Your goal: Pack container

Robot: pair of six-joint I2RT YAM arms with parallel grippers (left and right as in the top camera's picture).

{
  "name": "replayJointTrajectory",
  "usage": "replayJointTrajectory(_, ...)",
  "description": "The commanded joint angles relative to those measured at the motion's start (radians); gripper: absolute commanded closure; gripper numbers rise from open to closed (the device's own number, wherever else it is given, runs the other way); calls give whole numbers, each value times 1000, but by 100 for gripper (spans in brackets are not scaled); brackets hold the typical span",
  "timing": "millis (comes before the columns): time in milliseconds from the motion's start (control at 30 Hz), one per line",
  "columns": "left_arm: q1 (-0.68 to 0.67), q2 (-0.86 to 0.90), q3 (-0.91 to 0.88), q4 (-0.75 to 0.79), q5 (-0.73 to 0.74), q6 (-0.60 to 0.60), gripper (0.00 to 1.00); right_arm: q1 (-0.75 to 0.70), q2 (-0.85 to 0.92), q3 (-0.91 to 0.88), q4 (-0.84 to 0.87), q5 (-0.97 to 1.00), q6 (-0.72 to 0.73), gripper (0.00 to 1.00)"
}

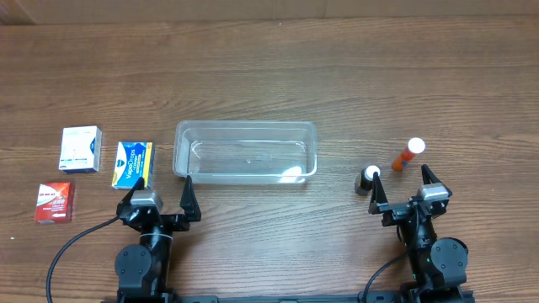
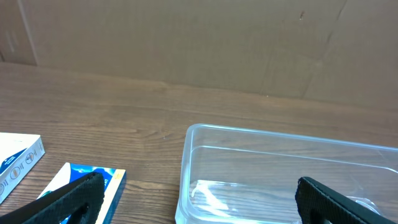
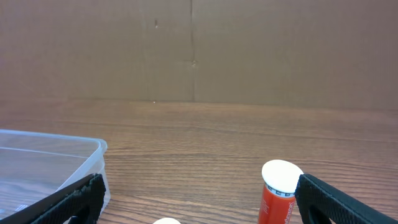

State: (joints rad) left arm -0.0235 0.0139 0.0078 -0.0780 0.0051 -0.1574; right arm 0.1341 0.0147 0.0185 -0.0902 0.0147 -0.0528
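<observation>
The clear plastic container [image 1: 244,125] lies empty at mid-table, between the two arms. The left gripper [image 1: 160,192] and right gripper [image 1: 404,189] hover at the near edge, jaws spread wide and holding nothing, so packing looks not yet begun. A first pick seems due: the blue box [image 1: 133,164] beside the container's left end, or the orange tube [image 1: 407,154] and the small dark bottle [image 1: 368,178] on the right.
</observation>
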Motion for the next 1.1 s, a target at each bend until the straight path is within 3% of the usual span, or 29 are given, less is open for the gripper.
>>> replayJointTrajectory(0, 12, -10, -2, 0, 13, -7, 0, 2, -12, -10, 6, -2, 0, 0)
replayJointTrajectory(567, 12, -10, -2, 5, 9, -6, 0, 2, -12, -10, 23, -18, 3, 0)
replayJointTrajectory(800, 12, -10, 5, -10, 11, -45, 0, 2, -6, -7, 3, -17, 182, 0)
replayJointTrajectory(1067, 11, -8, 184, -265, 16, -86, 0, 2, 38, 114, -137, -29, 185, 0)
